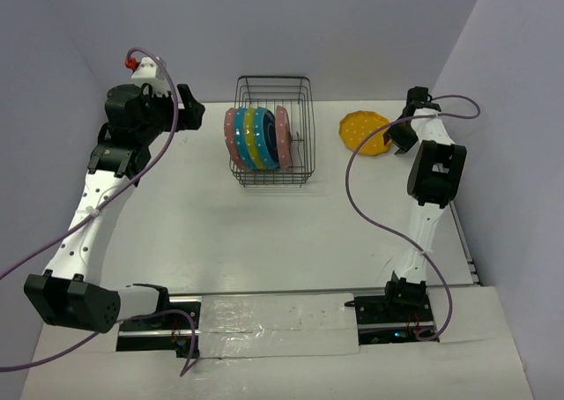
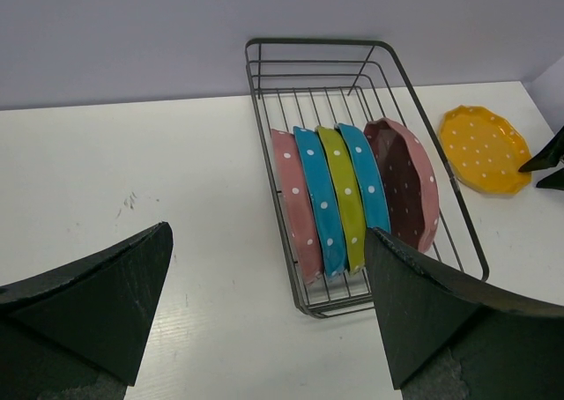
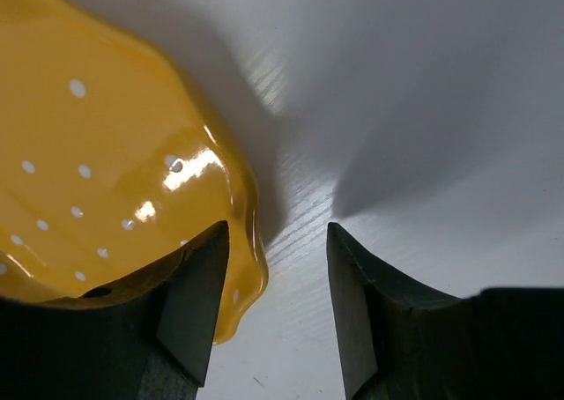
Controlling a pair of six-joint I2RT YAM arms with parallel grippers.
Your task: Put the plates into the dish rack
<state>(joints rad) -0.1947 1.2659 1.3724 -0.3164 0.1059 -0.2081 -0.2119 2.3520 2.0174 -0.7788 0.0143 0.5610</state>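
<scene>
Five plates stand on edge in the rack, grouped toward its near end. From left to right they are pink, teal, yellow-green, teal and pink. The right pink one tilts away from the other four, and its inner face is in shadow. The wires cover the plates' lower edges. One orange plate lies flat on the table, to the right of the rack and apart from it. The right gripper sits at this plate's right edge and covers part of it in the top view. In the right wrist view the jaws are apart. One finger overlaps the rim and the other is over bare table, with the rim's edge showing in the gap. Contact between finger and plate cannot be determined, and the frame cuts off most of the plate. The left gripper hangs left of the rack, above the table, with its jaws fully apart and nothing between them. Its fingers are cut off by the bottom edge of the left wrist view.
</scene>
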